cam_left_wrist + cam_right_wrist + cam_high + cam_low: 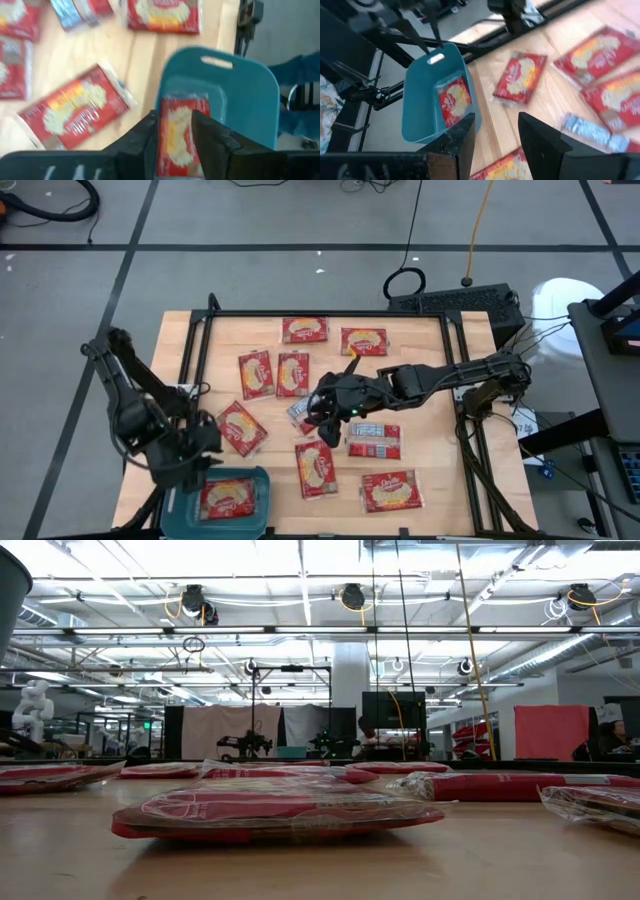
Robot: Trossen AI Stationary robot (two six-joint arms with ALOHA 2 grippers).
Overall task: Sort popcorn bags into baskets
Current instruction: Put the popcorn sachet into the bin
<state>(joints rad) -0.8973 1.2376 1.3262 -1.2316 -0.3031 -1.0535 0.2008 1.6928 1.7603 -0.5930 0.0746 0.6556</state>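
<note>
A teal basket stands at the table's near left corner, and one red popcorn bag lies flat inside it. My left gripper hovers open just above the basket's far edge; in its wrist view that bag shows far below between the fingers. Several more popcorn bags lie flat on the wood, among them one near the basket. My right gripper hangs open over the table's middle, above a bag lying blue-white side up. It holds nothing.
A black frame rail runs along the table's far edge and down both sides. A dark box sits beyond the far right corner. In the low view, bags lie across the table. Bare wood shows on the right.
</note>
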